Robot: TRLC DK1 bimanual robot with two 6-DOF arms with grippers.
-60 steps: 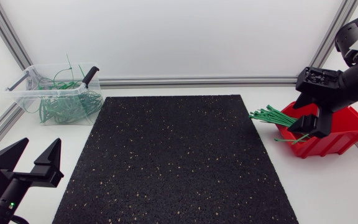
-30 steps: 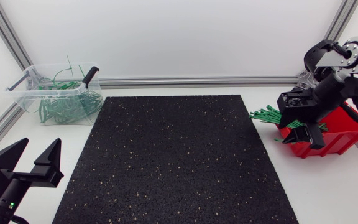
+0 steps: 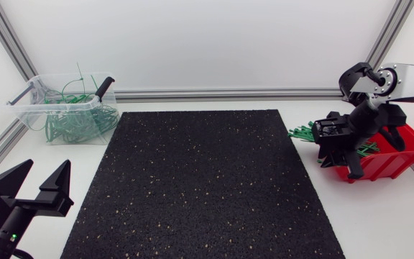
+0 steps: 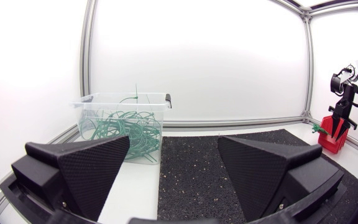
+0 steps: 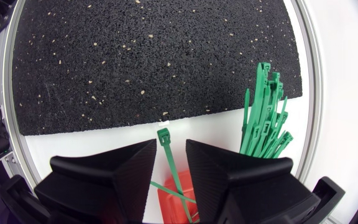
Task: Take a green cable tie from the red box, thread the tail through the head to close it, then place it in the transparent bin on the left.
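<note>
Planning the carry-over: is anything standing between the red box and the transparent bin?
Nothing visible does. Between the red box and the transparent bin lies only the flat black mat. The left gripper sits open beside the mat's near left corner, off that line.

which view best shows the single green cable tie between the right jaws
Right wrist view: the cable tie runs between the open jaws, head clear. Head view: the right arm mostly hides it. Left wrist view: only the far red box.
</note>
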